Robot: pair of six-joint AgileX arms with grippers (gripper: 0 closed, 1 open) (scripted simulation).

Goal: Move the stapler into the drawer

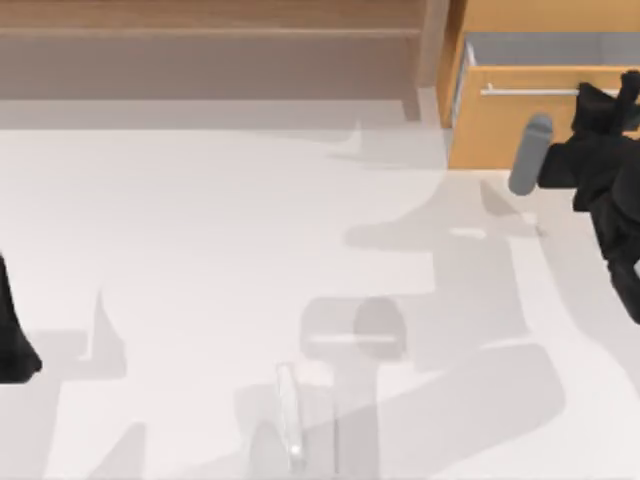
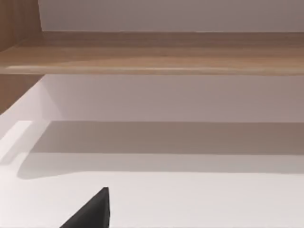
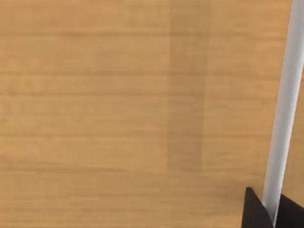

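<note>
The stapler (image 1: 290, 418) is a slim pale shape lying on the white table near the front edge, a little left of the middle. The drawer (image 1: 500, 130) stands at the back right, light orange-brown, pulled partly out so its pale inside (image 1: 545, 47) shows. A silver bar handle (image 1: 525, 91) crosses its front. My right gripper (image 1: 612, 97) is at the handle's right end. In the right wrist view the handle (image 3: 284, 109) runs between the right gripper's (image 3: 271, 212) two black fingertips, which close tightly on it. The stapler lies far from both grippers.
A brown wooden open shelf (image 1: 210, 50) runs along the back left, seen too in the left wrist view as the shelf (image 2: 152, 54). My left gripper (image 1: 14, 340) is parked at the table's left edge. A grey cylinder (image 1: 530, 155) is fixed to the right arm.
</note>
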